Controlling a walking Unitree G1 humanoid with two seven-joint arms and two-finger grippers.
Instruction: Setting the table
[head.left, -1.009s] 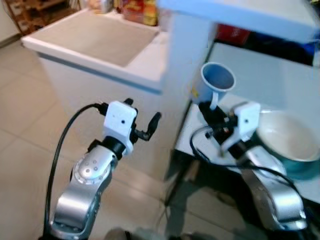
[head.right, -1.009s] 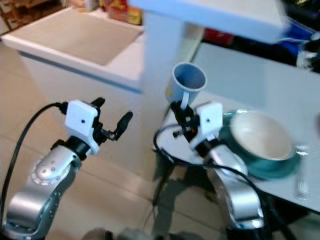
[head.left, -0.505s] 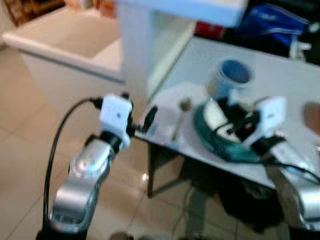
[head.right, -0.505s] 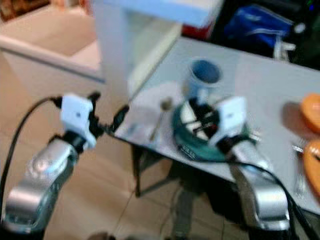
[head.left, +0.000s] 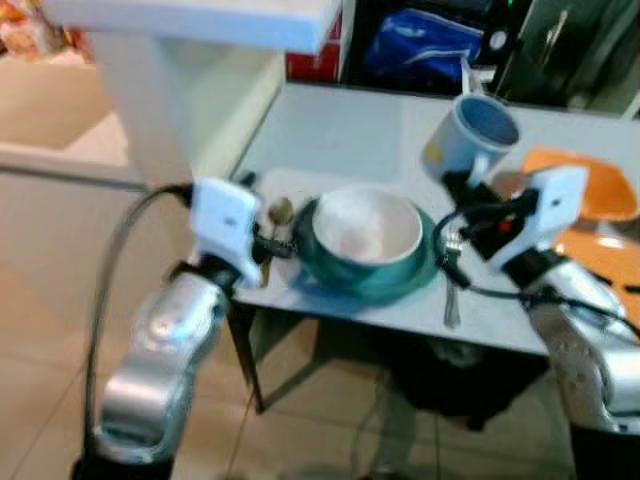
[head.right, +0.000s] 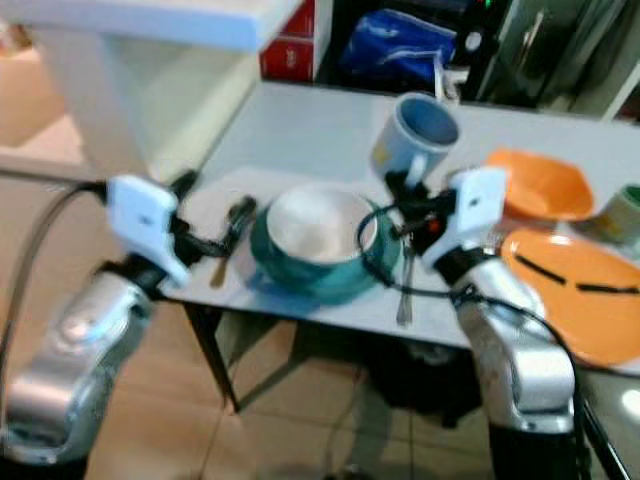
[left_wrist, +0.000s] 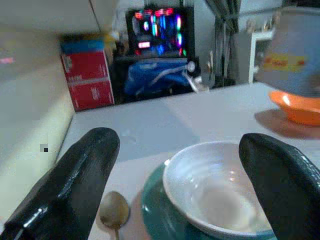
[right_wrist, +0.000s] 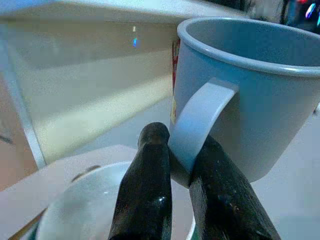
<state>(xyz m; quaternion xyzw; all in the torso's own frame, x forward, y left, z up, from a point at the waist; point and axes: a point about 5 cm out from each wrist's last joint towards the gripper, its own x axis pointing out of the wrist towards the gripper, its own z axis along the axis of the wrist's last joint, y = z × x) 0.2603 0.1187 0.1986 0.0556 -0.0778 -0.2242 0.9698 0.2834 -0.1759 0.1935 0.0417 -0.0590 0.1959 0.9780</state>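
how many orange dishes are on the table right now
2. An orange bowl sits at the table's far right behind the right gripper, and a flat orange plate lies in front of it. More may lie beyond the frame.

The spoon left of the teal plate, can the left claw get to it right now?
Probably yes: the left claw is open, holds nothing, and the spoon lies bare on the table just ahead.
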